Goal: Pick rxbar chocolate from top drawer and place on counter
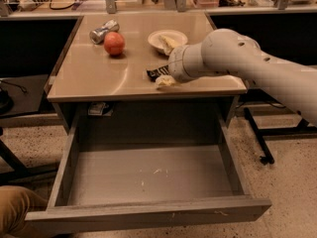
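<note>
The rxbar chocolate (155, 73) is seen lying on the counter (99, 78), near the front right edge, just in front of the bowl (167, 39). The gripper (166, 80) is held right against the bar's end; the bar is not gripped. The top drawer (148, 215) is seen pulled open below.

The counter (99, 78) carries a can (104, 31), apple (114, 43), bowl (156, 37) and rxbar chocolate (156, 73), with the tool (166, 80) beside it.

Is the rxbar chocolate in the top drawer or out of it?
Out. The rxbar chocolate lies on the counter, at the end effector; the top drawer stands open below.
</note>
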You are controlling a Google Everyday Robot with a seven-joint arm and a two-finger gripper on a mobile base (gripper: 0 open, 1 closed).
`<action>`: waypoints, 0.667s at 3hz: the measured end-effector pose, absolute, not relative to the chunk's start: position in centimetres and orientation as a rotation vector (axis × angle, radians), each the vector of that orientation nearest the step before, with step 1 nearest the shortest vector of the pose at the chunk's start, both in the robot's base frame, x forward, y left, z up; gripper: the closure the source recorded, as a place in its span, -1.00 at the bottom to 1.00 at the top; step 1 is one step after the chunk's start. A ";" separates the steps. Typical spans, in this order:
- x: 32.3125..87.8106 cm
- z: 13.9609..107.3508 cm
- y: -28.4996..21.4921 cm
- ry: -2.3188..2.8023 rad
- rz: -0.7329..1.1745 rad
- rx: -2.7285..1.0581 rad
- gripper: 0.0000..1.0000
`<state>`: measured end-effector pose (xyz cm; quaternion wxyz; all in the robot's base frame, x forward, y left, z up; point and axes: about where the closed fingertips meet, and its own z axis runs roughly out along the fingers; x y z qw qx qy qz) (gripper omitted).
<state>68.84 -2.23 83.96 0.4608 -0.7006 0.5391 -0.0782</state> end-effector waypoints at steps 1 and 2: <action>68.8 84.4 -3.4 1.342 -0.217 -1.714 -1.00; 68.8 84.8 -3.4 1.342 -0.218 -1.714 -1.00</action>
